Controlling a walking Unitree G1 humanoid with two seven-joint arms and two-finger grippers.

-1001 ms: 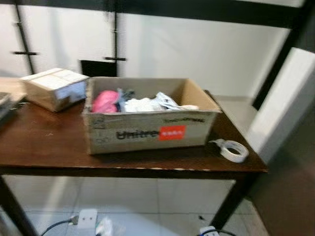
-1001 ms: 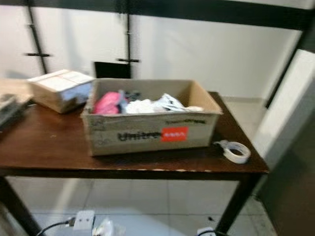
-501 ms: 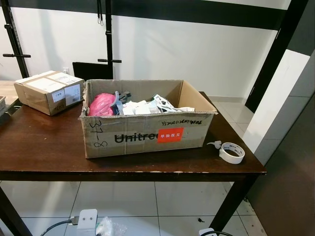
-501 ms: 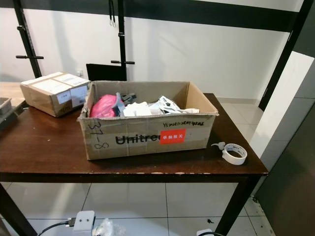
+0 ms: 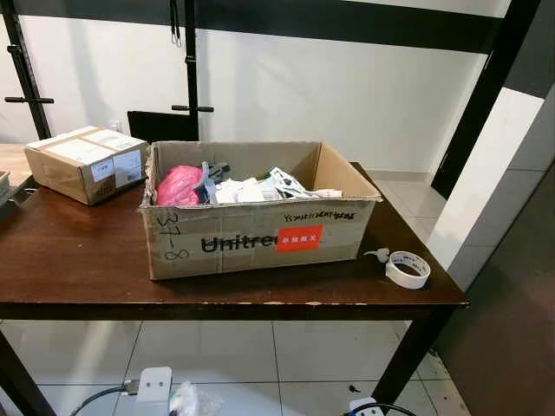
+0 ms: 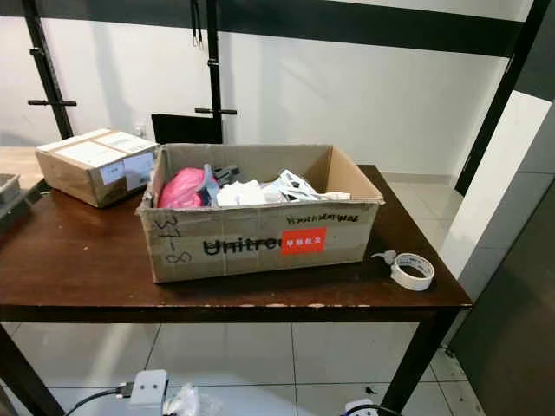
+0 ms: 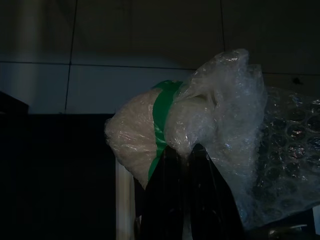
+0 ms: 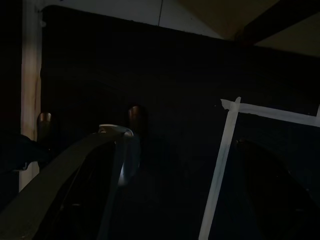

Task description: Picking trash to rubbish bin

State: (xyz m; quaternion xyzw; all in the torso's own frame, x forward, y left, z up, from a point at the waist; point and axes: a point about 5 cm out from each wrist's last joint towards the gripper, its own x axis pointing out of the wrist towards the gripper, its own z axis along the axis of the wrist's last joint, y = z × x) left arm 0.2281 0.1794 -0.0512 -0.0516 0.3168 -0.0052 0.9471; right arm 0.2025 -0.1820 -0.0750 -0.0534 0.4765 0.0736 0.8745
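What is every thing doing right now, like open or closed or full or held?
Big cardboard box: open, upright, trash inside.
Small cardboard box: taped shut, on the table.
Tape roll: lying flat beside the big box.
Bubble wrap bundle: pinched in the left gripper.

We see a dark brown wooden counter [image 5: 78, 260] on black legs, standing over a pale tiled floor [image 5: 251, 355]. Resting on it, near the middle, is an open cardboard box [image 5: 251, 238] printed "Unitree" with a red label, holding pink and white trash [image 5: 230, 184]. A sealed smaller carton [image 5: 85, 163] sits at the far left corner, and a roll of white tape [image 5: 408, 269] lies flat near the right edge. The left gripper holds crumpled plastic [image 5: 192, 401].
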